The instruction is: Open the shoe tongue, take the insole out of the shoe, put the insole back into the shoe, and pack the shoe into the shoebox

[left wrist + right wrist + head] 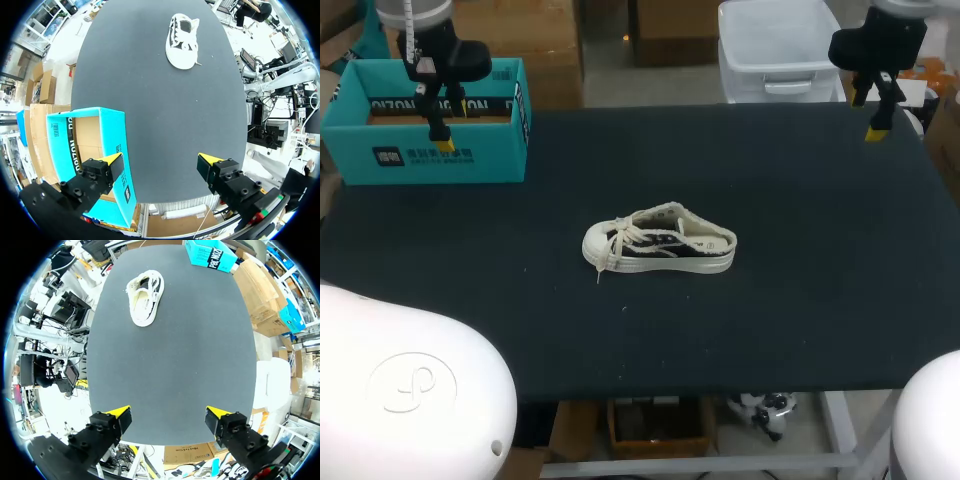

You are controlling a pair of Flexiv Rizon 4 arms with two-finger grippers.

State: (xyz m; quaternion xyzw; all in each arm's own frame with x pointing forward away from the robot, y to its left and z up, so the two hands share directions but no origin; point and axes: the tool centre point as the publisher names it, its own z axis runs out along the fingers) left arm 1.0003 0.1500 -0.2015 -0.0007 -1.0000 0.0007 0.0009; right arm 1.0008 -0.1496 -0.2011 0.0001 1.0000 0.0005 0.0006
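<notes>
A black-and-white canvas shoe (658, 241) with white laces lies near the middle of the black table, toe toward the left; it also shows far ahead of each gripper as the shoe (182, 40) and the shoe (145, 297). The teal shoebox (430, 122) stands open at the back left corner, seen too as the shoebox (92, 160) and the shoebox (212, 254). My left gripper (446, 127) hangs open over the table's left end, in front of the box, nothing between its fingers (114, 165). My right gripper (876, 118) is open above the table's right end, empty.
A white plastic bin (780, 50) stands just behind the table's back edge. The black tabletop (800, 310) stretches bare around the shoe. My arms' white bases (410, 390) fill the lower corners of the head view.
</notes>
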